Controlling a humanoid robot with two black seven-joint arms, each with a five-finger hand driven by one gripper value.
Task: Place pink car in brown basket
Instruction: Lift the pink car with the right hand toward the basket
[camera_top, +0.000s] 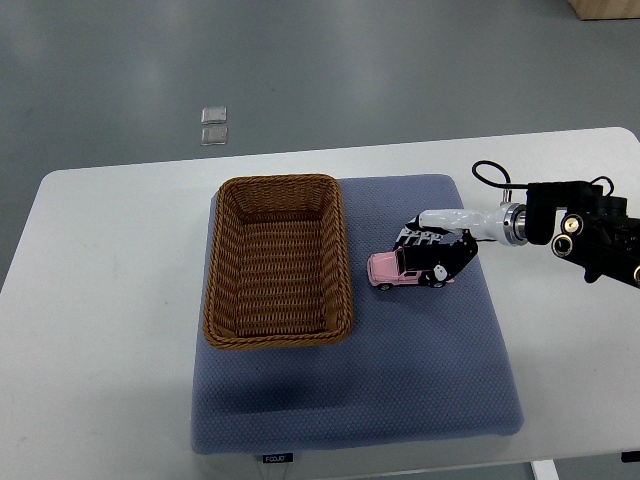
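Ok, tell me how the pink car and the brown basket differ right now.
The pink car is small, smooth and pink; the brown basket is far larger, woven and brown. The right hand covers the car's rear, while nothing touches the basket, which sits empty. Both rest on the blue mat.

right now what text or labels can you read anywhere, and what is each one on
A small white tag on the front edge of the blue mat carries print, too blurred to read.
No readable print shows on the pink car, the brown basket, the right hand or the table.
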